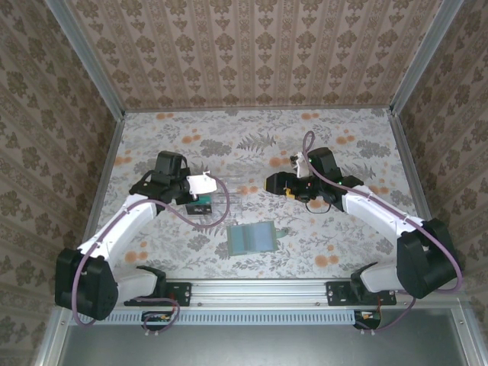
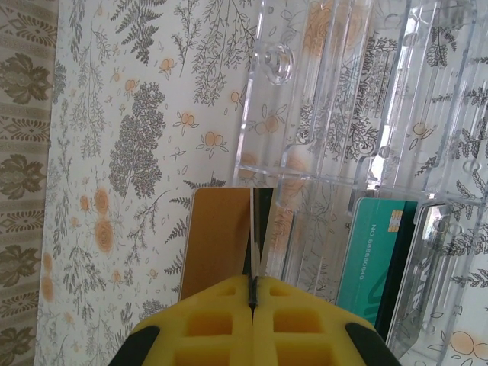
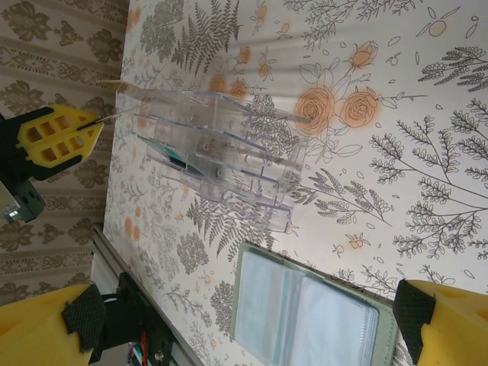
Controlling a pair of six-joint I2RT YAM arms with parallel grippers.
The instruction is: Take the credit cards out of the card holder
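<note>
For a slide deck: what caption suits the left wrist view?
The left gripper shut on a card, held edge-on beside the clear tray with a teal card standing in it.

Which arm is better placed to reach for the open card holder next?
Right, likely. The right gripper is open, empty, facing the card holder; the left gripper is shut on a card beside the clear tray.
</note>
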